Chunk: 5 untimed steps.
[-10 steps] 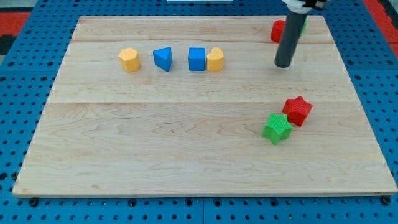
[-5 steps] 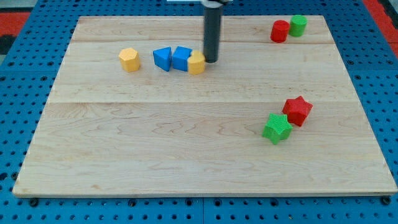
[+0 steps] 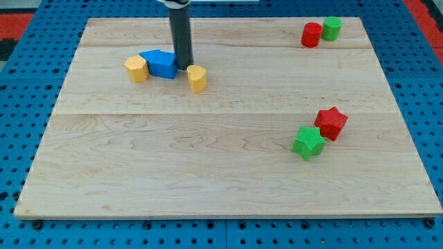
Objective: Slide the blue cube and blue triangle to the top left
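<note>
Pincer there is none, only my tip (image 3: 183,66) pressed against the blue cube (image 3: 165,65) at its 3 o'clock, with the blue triangle (image 3: 149,57) bunched beyond; mid-push, a further shove toward 10 o'clock across the worktop (image 3: 208,173) is judged needed.

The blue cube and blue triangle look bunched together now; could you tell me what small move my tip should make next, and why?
Probably keep pushing toward the view's left and a little toward its top. My tip sits against the right side of the blue cube, with the blue triangle pressed on the cube's left and a yellow block just beyond. The top-left corner of the board is not yet reached.
</note>
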Tool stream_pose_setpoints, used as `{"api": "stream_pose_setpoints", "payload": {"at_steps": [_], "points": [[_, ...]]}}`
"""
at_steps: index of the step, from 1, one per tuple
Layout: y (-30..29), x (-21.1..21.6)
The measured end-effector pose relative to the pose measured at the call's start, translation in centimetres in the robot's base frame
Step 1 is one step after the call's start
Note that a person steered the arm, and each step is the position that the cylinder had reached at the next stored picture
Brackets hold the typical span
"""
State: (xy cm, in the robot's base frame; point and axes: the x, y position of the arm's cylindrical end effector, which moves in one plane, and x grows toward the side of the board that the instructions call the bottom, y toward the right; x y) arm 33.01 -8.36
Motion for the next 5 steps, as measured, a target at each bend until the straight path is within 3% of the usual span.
{"api": "stream_pose_setpoints", "payload": {"at_steps": [5], "points": [[-8.7, 0.0]]}}
